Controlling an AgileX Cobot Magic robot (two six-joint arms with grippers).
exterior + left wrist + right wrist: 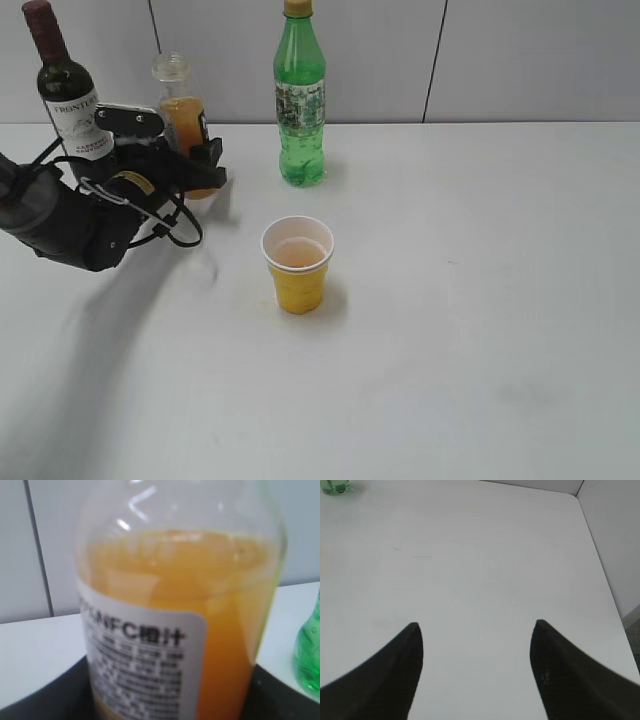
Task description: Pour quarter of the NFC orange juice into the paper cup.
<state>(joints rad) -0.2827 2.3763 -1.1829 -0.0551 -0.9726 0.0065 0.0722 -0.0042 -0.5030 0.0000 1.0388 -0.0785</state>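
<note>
The NFC orange juice [180,108] stands upright at the back left of the table, its neck uncapped and its orange liquid partway up. My left gripper [203,165] is closed around its lower body. In the left wrist view the NFC orange juice [175,605] fills the frame between the dark jaws of the left gripper [170,702]. The paper cup [298,285] stands upright mid-table, apart from the bottle, with some pale orange liquid inside. My right gripper [476,625] is open and empty over bare table. It is out of the exterior view.
A dark wine bottle [65,90] stands just left of the juice, behind my left arm. A tall green bottle [300,100] stands at the back centre and also shows in the left wrist view [310,655] and the right wrist view [335,486]. The table's right edge [605,570] meets a wall.
</note>
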